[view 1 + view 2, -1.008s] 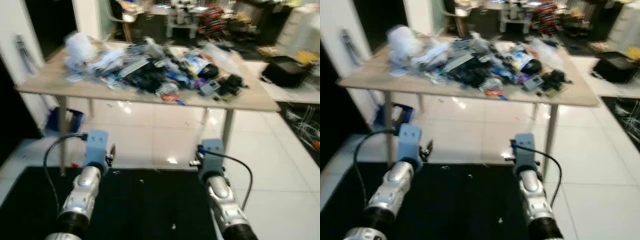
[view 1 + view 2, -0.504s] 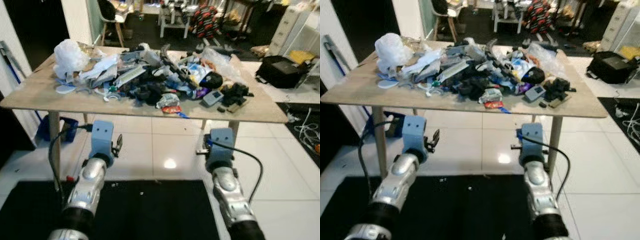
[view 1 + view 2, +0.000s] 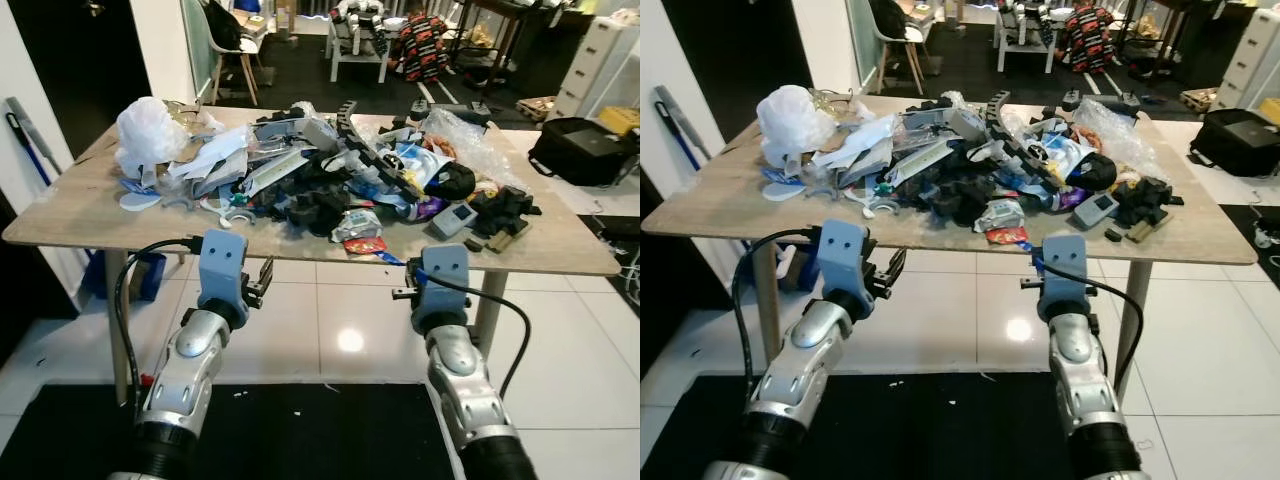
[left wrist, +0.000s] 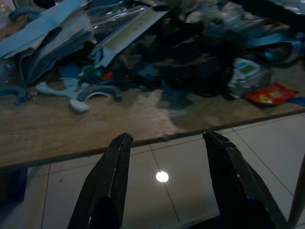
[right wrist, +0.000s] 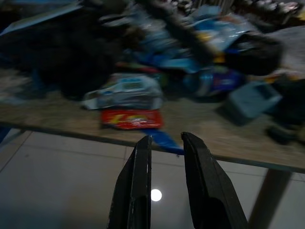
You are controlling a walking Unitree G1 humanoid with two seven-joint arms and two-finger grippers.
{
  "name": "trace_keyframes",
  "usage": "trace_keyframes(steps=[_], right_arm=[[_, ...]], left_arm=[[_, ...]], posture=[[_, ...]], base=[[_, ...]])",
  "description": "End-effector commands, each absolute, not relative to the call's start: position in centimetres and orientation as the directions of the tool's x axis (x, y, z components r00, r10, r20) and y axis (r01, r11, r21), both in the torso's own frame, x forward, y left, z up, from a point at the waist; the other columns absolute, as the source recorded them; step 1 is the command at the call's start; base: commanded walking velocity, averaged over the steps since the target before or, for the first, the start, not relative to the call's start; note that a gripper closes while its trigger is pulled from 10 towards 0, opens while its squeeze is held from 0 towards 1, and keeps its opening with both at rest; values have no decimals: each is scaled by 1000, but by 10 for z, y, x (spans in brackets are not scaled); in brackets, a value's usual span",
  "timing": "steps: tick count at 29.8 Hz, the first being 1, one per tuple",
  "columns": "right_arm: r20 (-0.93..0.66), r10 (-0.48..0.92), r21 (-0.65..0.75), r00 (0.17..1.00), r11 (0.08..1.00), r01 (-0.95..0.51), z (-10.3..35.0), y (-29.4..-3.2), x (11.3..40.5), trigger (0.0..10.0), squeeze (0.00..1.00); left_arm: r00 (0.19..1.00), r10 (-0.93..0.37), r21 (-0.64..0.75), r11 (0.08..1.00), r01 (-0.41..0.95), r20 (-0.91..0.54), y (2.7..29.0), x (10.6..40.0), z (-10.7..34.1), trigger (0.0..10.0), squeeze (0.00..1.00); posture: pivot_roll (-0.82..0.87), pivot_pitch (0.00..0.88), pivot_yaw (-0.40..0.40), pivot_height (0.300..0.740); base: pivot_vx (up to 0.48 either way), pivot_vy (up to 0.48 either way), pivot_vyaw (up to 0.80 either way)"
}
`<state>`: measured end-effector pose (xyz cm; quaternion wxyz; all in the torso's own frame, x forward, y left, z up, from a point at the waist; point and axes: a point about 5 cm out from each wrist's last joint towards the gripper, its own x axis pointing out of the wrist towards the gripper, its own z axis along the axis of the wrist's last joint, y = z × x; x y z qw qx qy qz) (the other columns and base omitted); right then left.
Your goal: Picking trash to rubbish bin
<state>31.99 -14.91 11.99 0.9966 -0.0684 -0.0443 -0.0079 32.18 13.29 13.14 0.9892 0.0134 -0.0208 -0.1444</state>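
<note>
A heap of trash (image 3: 330, 185) covers the wooden table (image 3: 70, 215) in front of me: black pieces, paper, wrappers, and a white plastic bag (image 3: 145, 125) at the left end. A red packet (image 5: 132, 119) and a silver wrapper (image 5: 125, 90) lie near the front edge. My left gripper (image 4: 167, 138) is held in front of the table edge, a little higher than the table top, open wide, with nothing between its fingers. My right gripper (image 5: 165, 138) is held in front of the table edge, a little higher than the table top, its fingers a narrow gap apart and holding nothing.
A black mat (image 3: 300, 430) lies on the white tiles under my arms. A blue container (image 3: 150, 275) stands under the table's left end. A black bag (image 3: 585, 150) sits on the floor at the right, with chairs (image 3: 232, 40) and clutter behind the table.
The whole picture has shifted and sharpened: the camera has come closer to the table. Both arms now reach up near the table's front edge.
</note>
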Motion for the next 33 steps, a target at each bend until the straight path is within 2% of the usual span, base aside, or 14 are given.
trace_keyframes(steps=[1, 22, 25, 33], right_arm=[[87, -27, -153, 996, 987, 41, 121, -155, 319, 10000, 0], [80, -13, -163, 997, 986, 26, 120, -154, 319, 10000, 0], [77, -12, -164, 997, 986, 25, 120, -153, 319, 10000, 0], [73, -15, -162, 997, 986, 27, 119, -154, 318, 10000, 0]], left_arm=[[948, -317, 29, 948, 316, 43, 133, 319, 134, 10000, 0], [947, -321, 23, 947, 320, 33, 135, 316, 133, 10000, 0], [935, -351, -7, 936, 352, 51, 131, 315, 135, 10000, 0], [937, -347, 23, 938, 347, 47, 132, 315, 135, 10000, 0]], posture=[[-46, 59, 4, 740], [-48, 73, 2, 740], [-51, 74, 3, 740], [-52, 78, 3, 740]], base=[[364, 0, 0], [359, 0, 0], [0, 0, 0], [0, 0, 0]])
